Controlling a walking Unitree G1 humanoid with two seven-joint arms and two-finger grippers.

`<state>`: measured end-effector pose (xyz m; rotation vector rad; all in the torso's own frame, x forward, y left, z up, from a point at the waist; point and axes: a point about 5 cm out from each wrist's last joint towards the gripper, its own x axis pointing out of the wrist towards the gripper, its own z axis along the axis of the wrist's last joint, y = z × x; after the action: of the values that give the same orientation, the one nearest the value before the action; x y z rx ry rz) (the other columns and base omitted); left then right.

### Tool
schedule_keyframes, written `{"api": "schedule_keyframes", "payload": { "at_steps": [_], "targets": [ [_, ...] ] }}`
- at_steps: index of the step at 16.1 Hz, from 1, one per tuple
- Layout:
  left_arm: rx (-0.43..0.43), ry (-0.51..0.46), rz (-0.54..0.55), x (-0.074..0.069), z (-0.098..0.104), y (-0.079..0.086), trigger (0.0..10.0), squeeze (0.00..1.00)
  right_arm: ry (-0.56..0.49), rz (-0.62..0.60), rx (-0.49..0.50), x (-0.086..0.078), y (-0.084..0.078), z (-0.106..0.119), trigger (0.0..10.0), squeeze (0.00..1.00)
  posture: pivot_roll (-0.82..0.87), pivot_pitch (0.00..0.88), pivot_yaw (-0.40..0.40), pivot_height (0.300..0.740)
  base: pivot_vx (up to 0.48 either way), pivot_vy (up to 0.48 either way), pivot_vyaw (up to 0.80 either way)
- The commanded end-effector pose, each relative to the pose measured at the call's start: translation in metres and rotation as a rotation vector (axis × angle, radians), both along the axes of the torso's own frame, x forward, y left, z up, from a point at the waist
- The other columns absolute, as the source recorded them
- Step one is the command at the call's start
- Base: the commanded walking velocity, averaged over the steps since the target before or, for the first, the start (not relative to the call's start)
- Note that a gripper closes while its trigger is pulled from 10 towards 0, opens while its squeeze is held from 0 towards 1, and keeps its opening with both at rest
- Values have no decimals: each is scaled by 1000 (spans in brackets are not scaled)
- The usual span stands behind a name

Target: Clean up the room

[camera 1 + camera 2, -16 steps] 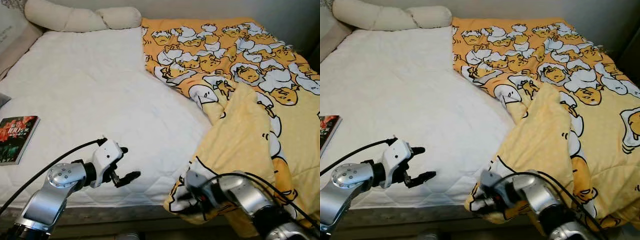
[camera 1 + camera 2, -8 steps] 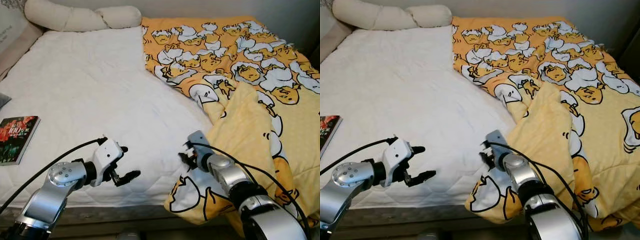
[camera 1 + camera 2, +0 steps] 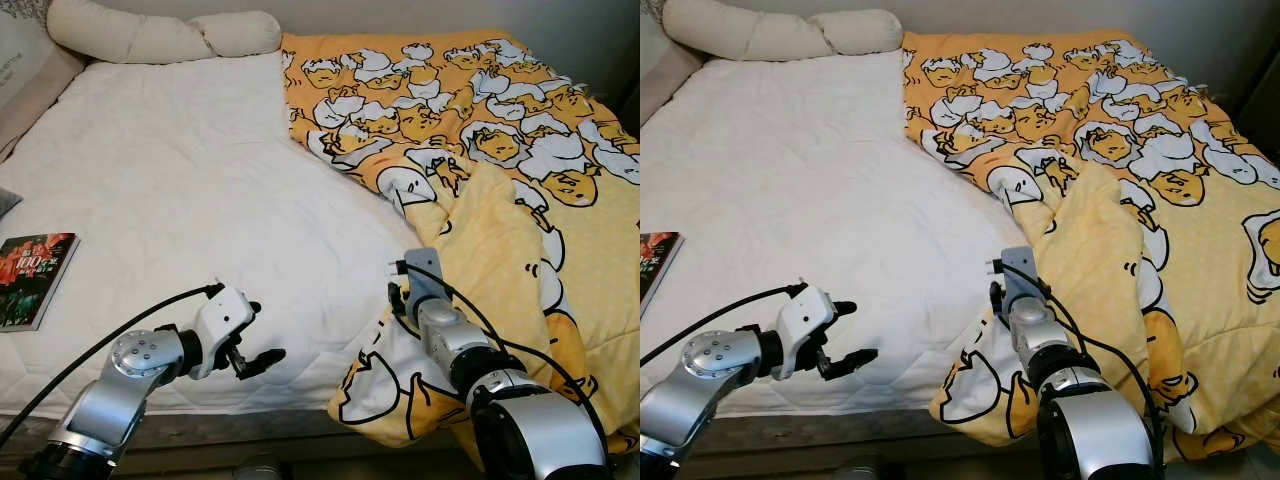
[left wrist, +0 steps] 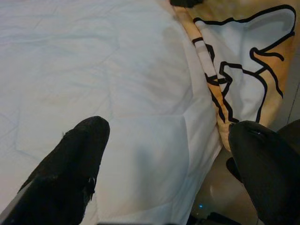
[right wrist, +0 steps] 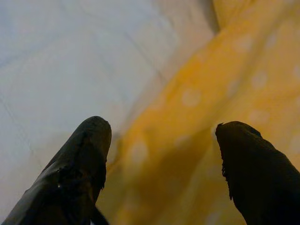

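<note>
Left eye view: the yellow quilt (image 3: pixel 500 150), printed with white cartoon figures, covers the right half of the bed and lies bunched, with a plain yellow flap folded back over itself and a printed corner (image 3: pixel 385 385) hanging off the foot edge at about 5 o'clock in the frame. Its long axis runs roughly from 12 to 6 o'clock, head to foot of the bed; its folded inner edge runs diagonally from 11 to 5 o'clock across the white mattress (image 3: pixel 180 180).

The right gripper (image 5: pixel 159 140) is the nearer effector: its fingers are spread with the folded yellow edge lying between and just ahead of them, cloth to one side, bare sheet to the other, not yet pinched. From this gripper the bulk of the quilt lies toward 1 to 3 o'clock and the hanging corner toward 7 o'clock.

The left gripper (image 3: pixel 250 335) hovers over the foot edge of the mattress, fingers likewise spread and empty; the quilt corner lies at its 3 o'clock, near but apart, as the left wrist view confirms (image 4: pixel 243 61).

A likely next move is closing the right fingers on the fold and drawing it toward 9 o'clock across the bare sheet.

Beyond: a book (image 3: pixel 30 275) at 9 o'clock near the left edge, and a bolster pillow (image 3: pixel 160 35) at 11 o'clock along the head
</note>
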<state>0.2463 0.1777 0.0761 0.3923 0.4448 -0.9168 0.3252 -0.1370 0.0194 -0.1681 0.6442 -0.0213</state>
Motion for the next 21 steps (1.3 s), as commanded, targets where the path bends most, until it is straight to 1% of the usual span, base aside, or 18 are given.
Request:
{"api": "schedule_keyframes", "payload": {
  "at_steps": [1, 2, 3, 4, 5, 6, 7, 9, 10, 12, 13, 15, 16, 21],
  "targets": [
    [17, 0, -3, -2, -2, 1, 10000, 0, 27, -29, 32, -2, 2, -2, 10000, 0, 250, 0, 43, 740, 0, 0, 0],
    [17, 1, -4, -2, -2, 1, 10000, 0, 43, -44, 47, -4, 3, -5, 10000, 0, 250, 0, 43, 740, 0, 0, 0],
    [19, 6, -8, -3, -6, 0, 10000, 0, 81, -73, 65, -10, 1, -12, 5020, 0, 264, 0, 45, 740, 0, 0, 0],
    [19, 8, -9, -3, -8, -1, 10000, 0, 92, -79, 66, -11, 0, -14, 5020, 0, 264, 0, 45, 740, 0, 0, 0],
    [23, 12, -11, -2, -11, -3, 10000, 0, 109, -85, 76, -14, 0, -16, 0, 0, 276, 0, 44, 740, 0, 0, 0],
    [29, 16, -13, 2, -18, -7, 10000, 0, 129, -83, 84, -17, -1, -20, 0, 0, 296, 0, 44, 740, 0, 0, 0],
    [36, 24, -10, 7, -25, -12, 10000, 0, 142, -76, 73, -19, -5, -22, 0, 0, 309, 0, 46, 740, 0, 0, 0],
    [50, 42, -6, 13, -38, -19, 10000, 0, 161, -68, 53, -21, -11, -24, 0, 0, 325, 0, 47, 740, 0, 0, 0],
    [63, 55, 0, 15, -47, -23, 10000, 0, 174, -59, 47, -23, -15, -25, 0, 0, 333, 0, 46, 740, 0, 0, 0],
    [74, 64, 5, 18, -55, -29, 10000, 0, 194, -49, 33, -25, -20, -27, 0, 0, 343, 0, 44, 740, 0, 0, 0],
    [75, 62, 4, 19, -57, -30, 10000, 0, 204, -49, 25, -26, -23, -29, 0, 0, 343, 0, 43, 740, 0, 0, 0],
    [63, 45, -4, 20, -50, -23, 10000, 0, 210, -57, 25, -27, -25, -29, 0, 0, 342, 0, 41, 740, 0, 0, 0],
    [60, 38, -6, 21, -49, -22, 10000, 0, 210, -60, 29, -27, -26, -29, 0, 0, 340, 0, 41, 740, 0, 0, 0],
    [44, 19, -9, 25, -48, -21, 10000, 0, 211, -65, 40, -27, -30, -29, 0, 0, 331, 0, 43, 740, 0, 0, 0]
  ]
}}
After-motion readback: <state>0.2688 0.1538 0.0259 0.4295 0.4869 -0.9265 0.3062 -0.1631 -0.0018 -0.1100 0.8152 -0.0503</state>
